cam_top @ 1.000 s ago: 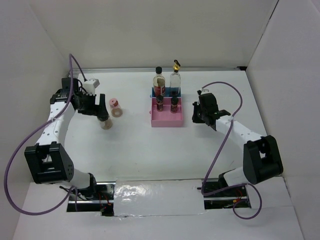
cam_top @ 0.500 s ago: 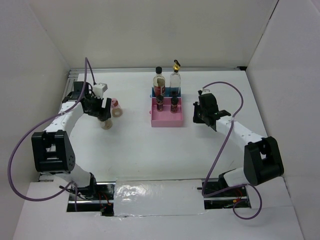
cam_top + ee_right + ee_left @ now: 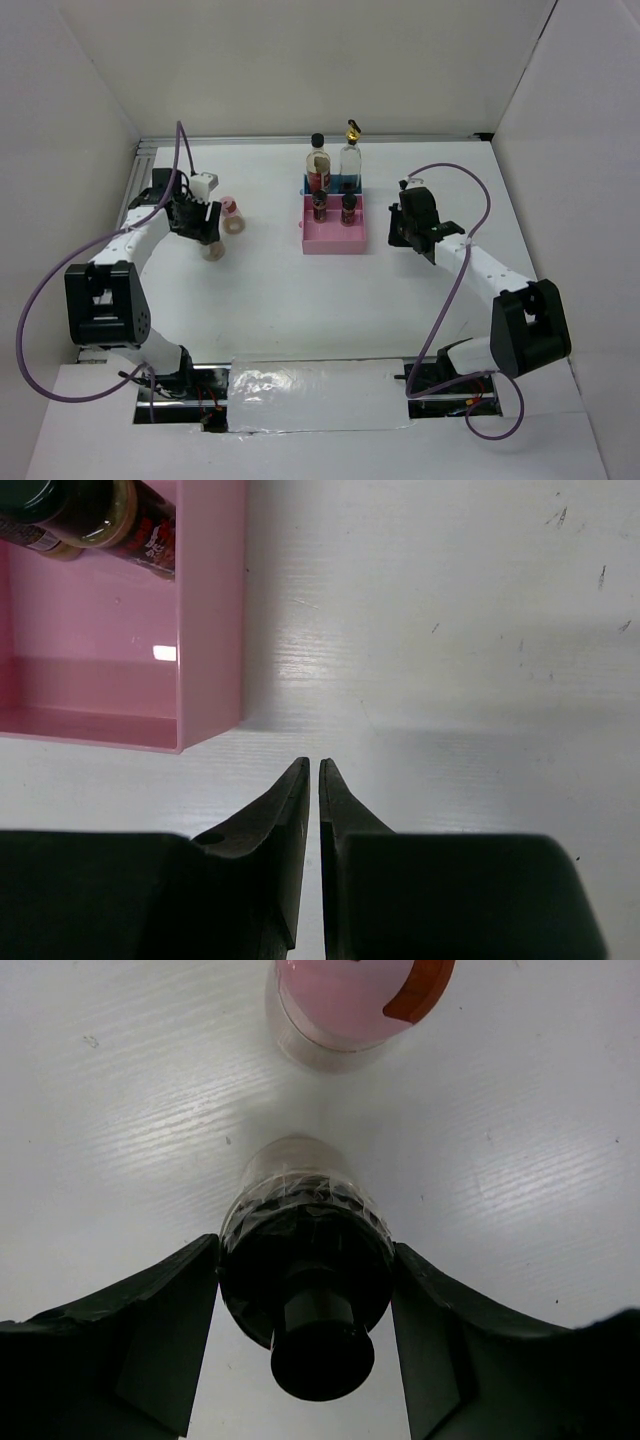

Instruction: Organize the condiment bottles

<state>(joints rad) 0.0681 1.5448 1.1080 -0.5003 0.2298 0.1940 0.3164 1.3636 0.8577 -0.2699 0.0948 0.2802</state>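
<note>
Left wrist: hand (image 3: 303, 1252) grips spice jar (image 3: 305, 1295).

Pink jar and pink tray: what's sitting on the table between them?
Nothing. In the top view, the white table is bare between the pink-capped jar and the pink tray.

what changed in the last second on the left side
The left gripper came in around the dark-capped jar and closed against its sides; the jar itself has not moved. The pink-capped jar, the bottles in the tray and the shut right gripper stayed about where they were.
</note>
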